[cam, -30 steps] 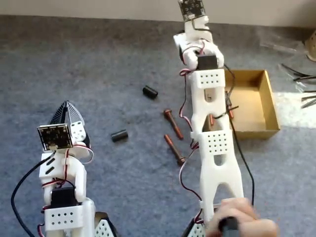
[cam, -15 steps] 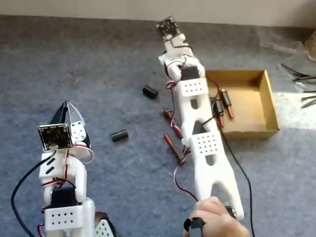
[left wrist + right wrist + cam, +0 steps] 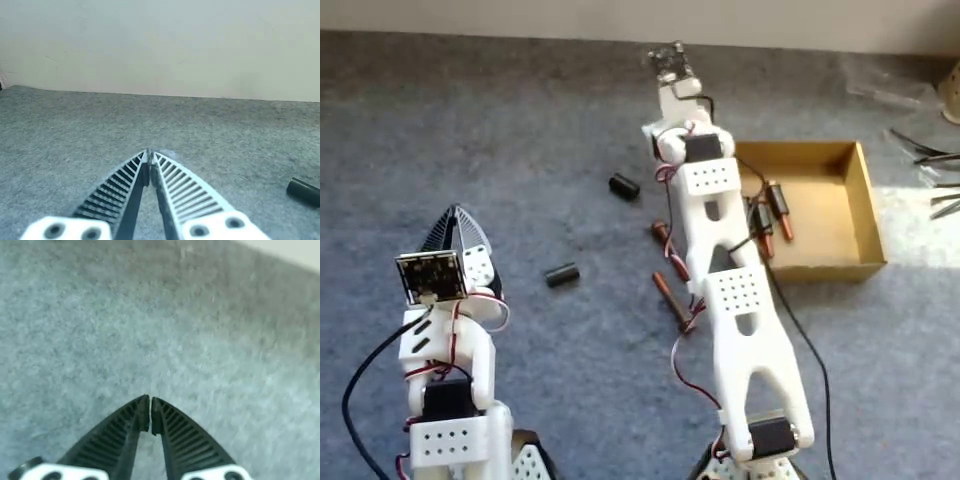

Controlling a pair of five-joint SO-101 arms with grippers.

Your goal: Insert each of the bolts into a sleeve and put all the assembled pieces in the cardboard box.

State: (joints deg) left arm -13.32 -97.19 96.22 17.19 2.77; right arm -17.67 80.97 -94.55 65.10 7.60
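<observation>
Bolts (image 3: pixel 672 255) lie loose on the carpet (image 3: pixel 520 120) beside my right arm (image 3: pixel 740 300), two black sleeves (image 3: pixel 624 186) near them, assembled pieces (image 3: pixel 779 208) already in the cardboard box (image 3: pixel 830 268); left gripper (image 3: pixel 150 156) and right gripper (image 3: pixel 150 401) are both closed and empty, so next I judge one must open over a bolt.

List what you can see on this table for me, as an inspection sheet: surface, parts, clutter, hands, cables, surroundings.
Surface: grey carpet.
Job's things: far sleeve, near sleeve, far bolt and near bolt lie loose; two boxed bolts, seemingly sleeved, lie in the cardboard box.
Clutter: thin dark items and a clear bag past the box.
Hands: left hand shut, empty; right hand shut, empty.
Cables: black cable by the left arm; second cable by the right arm.
Surroundings: pale wall.
</observation>
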